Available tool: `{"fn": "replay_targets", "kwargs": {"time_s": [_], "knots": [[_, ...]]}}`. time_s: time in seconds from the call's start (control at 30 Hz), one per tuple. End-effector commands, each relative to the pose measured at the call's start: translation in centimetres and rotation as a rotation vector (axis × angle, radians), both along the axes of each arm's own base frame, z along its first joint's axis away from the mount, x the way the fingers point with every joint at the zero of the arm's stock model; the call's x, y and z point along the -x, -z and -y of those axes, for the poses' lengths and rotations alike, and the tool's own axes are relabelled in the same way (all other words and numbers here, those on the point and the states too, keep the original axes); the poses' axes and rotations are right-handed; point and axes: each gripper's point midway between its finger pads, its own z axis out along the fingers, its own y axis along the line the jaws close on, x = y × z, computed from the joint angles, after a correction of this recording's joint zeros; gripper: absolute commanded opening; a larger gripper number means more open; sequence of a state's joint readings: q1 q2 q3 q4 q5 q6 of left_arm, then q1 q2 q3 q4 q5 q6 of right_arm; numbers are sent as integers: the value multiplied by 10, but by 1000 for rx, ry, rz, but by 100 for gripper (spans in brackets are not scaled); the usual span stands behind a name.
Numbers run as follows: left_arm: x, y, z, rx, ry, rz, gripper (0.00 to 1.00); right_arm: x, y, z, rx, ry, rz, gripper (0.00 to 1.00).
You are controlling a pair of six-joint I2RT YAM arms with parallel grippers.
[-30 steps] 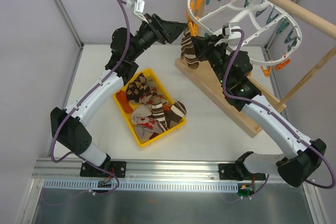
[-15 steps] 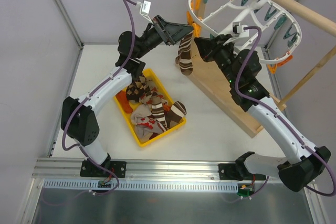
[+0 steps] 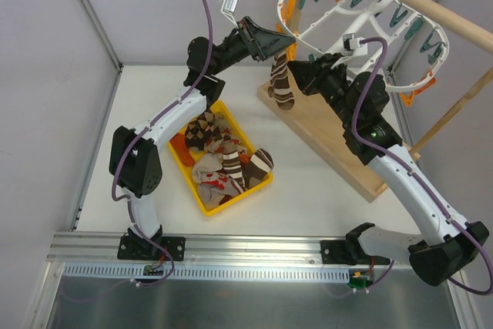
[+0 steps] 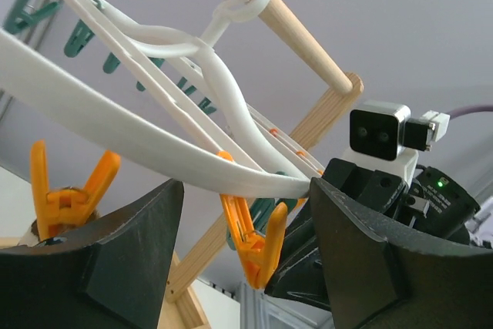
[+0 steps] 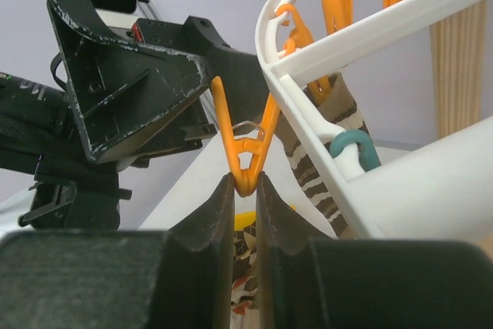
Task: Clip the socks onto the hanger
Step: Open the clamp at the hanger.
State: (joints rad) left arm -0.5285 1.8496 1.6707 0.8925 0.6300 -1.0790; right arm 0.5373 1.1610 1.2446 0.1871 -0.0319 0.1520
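A yellow tray point(image 3: 185, 175) holds loose socks point(image 3: 223, 156) nearest the arms. Beyond it, the right gripper point(image 5: 245, 190) pinches an orange clothespin point(image 5: 245, 152) on the white hanger point(image 4: 115, 125). A striped sock point(image 3: 281, 86) dangles just behind, and the left gripper point(image 4: 245, 190) gapes open at the rim.

A brown striped sock point(image 3: 282, 88) dangles beside the white oval hanger point(image 4: 115, 125).

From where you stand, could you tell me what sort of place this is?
Probably a lab robot cell staged for laundry: plain grey panels around a white table, a hanger on a wooden pole, and a tray of socks.
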Motion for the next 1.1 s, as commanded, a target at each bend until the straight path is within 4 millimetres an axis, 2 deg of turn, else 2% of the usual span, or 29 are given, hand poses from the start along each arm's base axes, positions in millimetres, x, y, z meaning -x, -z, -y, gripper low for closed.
{"fn": "replay_targets", "kwargs": {"time_s": [0.0, 0.03, 0.4, 0.5, 0.77, 0.83, 0.93, 1.07], "knots": [[20, -31, -3, 41, 79, 120, 66, 10, -20, -2, -12, -52, 53, 1], [22, -38, -3, 50, 88, 138, 66, 9, -21, -2, -11, -51, 54, 1], [22, -23, 5, 34, 157, 134, 63, 5, -18, -2, -2, -59, 48, 1], [25, -25, 5, 36, 171, 144, 59, 2, -14, -2, 2, -53, 36, 1], [21, -20, 6, 33, 174, 125, 37, -2, -14, -2, -4, -53, 32, 1], [20, -19, 6, 32, 172, 120, 34, -2, -12, -2, -1, -56, 30, 1], [21, -15, 7, 26, 170, 123, 35, -3, -13, -1, -3, -55, 29, 1], [23, -12, 7, 10, 162, 151, 48, -3, -12, -1, 3, -57, 22, 1]]}}
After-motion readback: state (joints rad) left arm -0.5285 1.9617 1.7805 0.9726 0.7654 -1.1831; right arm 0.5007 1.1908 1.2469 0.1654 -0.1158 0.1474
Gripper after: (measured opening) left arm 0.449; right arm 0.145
